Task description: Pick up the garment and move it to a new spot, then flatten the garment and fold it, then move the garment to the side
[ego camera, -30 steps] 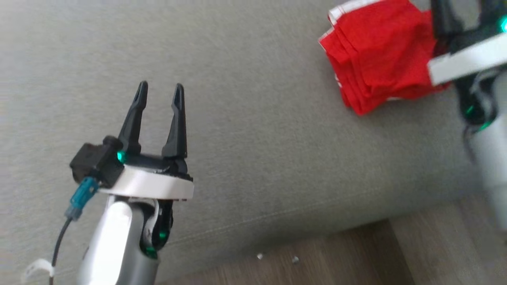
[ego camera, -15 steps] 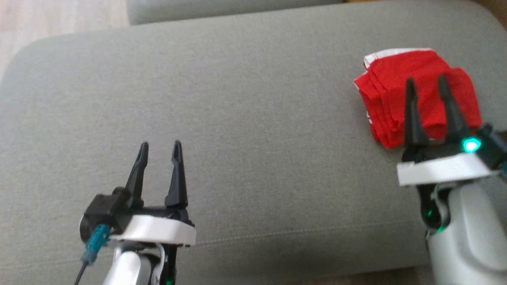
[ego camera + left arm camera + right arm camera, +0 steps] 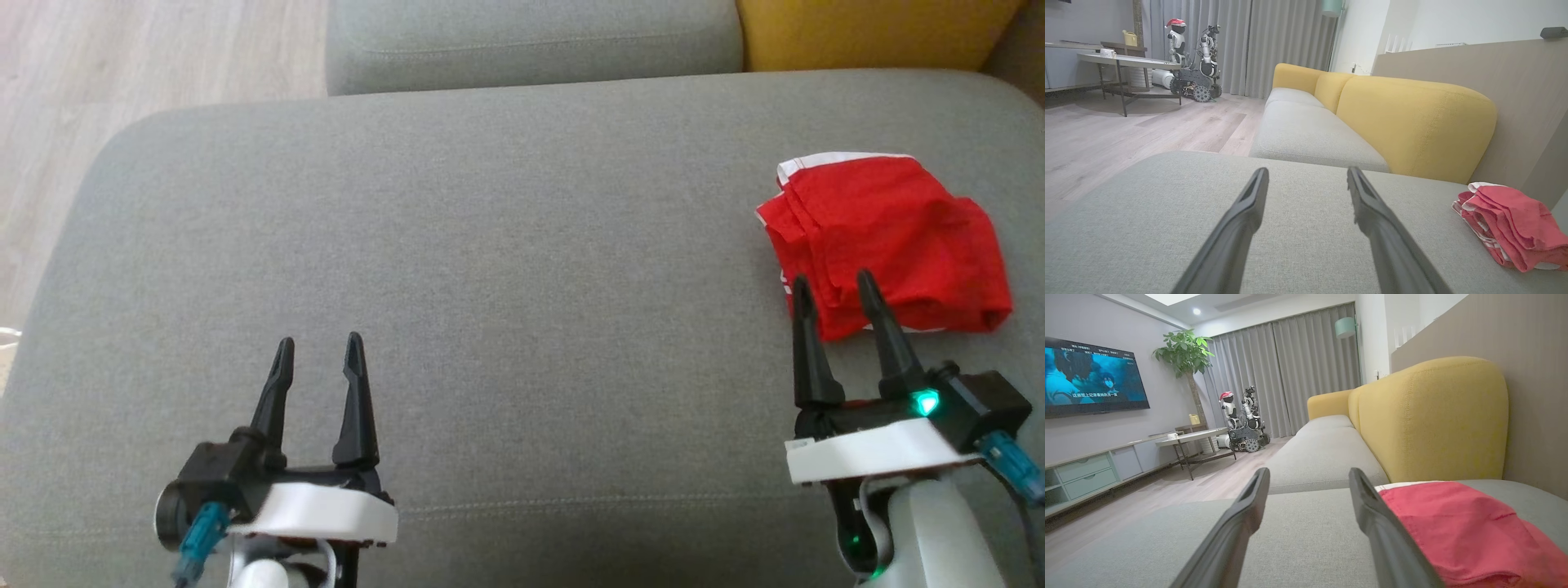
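Note:
The garment is red cloth with white trim, folded into a compact bundle at the right end of the grey ottoman. It also appears in the left wrist view as the garment at the right, and close up as the garment in the right wrist view. My right gripper is open, its fingertips just at the bundle's near left edge, holding nothing. My left gripper is open and empty over the bare cushion at the near left.
A second grey seat cushion and a yellow backrest lie beyond the ottoman. Wooden floor is to the left. The room holds a table, another wheeled robot, a TV and a plant.
The head camera has tilted up and swung, so the whole picture shifted. My right gripper now sits nearer than the garment instead of over it. The left gripper stays open.

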Available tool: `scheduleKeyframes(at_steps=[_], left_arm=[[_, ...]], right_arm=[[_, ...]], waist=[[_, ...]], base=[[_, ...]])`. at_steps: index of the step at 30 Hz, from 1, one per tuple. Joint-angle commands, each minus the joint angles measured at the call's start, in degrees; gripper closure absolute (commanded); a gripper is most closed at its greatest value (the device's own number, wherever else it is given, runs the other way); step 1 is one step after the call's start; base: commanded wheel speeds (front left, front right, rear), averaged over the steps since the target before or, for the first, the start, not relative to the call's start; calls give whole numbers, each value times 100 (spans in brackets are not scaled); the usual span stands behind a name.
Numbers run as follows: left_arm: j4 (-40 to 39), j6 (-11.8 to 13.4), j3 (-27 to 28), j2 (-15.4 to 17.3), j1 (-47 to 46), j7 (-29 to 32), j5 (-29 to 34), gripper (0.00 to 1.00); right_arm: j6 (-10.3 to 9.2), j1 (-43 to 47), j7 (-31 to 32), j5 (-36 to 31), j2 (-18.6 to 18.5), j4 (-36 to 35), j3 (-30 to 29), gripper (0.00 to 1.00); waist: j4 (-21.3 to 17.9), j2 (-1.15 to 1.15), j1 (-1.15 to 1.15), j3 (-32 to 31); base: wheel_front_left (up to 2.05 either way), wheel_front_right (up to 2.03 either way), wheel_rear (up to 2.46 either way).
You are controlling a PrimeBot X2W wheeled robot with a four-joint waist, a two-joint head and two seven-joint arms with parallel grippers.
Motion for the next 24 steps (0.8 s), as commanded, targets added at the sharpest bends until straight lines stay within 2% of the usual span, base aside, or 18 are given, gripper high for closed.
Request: scheduleKeyframes(at_steps=[1,24], left_arm=[[-213,-10,204,4,-170,-29,51,0],[-188,135,248,4,-181,-29,207,0]], right_arm=[[36,-159,-24,-35,52,-252,155,0],[36,-126,42,75,80,-372,289,0]], waist=[[21,0,1,-21],[143,0,1,7]], base=[[0,0,0],[0,0,0]])
